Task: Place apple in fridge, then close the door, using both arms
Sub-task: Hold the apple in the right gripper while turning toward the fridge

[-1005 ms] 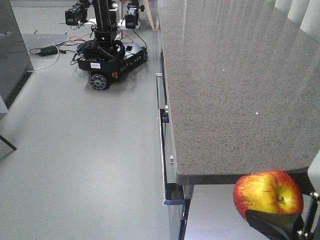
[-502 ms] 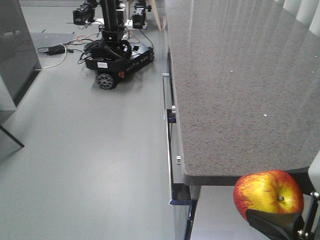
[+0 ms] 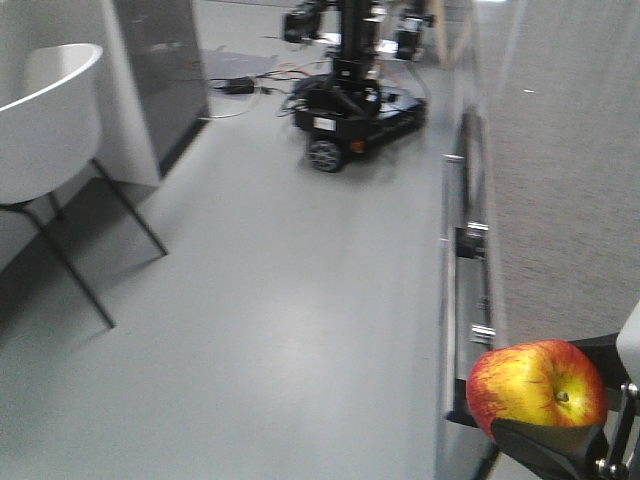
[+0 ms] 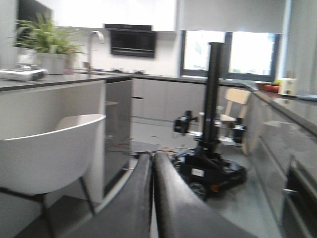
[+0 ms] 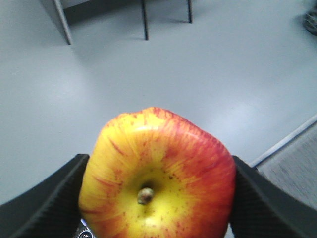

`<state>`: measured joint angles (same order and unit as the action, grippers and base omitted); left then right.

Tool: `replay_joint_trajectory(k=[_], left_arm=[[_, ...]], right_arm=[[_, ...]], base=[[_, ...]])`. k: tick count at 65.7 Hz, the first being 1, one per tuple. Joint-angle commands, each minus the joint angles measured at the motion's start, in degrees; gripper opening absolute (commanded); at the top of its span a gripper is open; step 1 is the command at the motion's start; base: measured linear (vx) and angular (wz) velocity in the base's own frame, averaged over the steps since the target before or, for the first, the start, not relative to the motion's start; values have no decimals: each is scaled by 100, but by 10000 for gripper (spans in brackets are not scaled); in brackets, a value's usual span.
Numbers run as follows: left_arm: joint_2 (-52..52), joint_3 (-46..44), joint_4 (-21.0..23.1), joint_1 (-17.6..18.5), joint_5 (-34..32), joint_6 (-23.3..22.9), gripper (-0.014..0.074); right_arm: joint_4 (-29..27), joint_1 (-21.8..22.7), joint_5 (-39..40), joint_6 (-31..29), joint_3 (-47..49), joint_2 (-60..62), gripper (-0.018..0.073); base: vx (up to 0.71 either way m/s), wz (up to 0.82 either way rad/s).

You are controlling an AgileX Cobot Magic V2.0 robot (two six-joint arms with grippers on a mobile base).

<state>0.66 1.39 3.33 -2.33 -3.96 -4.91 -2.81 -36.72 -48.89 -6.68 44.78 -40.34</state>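
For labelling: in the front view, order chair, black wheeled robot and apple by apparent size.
1. white chair
2. black wheeled robot, cut off above
3. apple
Robot and apple look close, since the apple is nearest.

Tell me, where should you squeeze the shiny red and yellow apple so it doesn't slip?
Across its fat middle, one finger on each round side, coming in from the stem end. The glossy red-and-yellow apple sits that way now: the right arm's black fingers press both flanks, stem dimple facing the wrist camera.
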Motion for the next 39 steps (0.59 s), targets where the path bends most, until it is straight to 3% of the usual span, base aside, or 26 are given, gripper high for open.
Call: replay_joint_trajectory(k=[1, 39], left_arm=[[89, 164, 2, 9, -412, -49, -6], [89, 164, 2, 9, -412, -49, -6]], right_arm=[[-27, -7, 394, -36, 167, 17, 183], [-27, -7, 394, -36, 167, 17, 183]], base=[[-4, 65], [-5, 70]])
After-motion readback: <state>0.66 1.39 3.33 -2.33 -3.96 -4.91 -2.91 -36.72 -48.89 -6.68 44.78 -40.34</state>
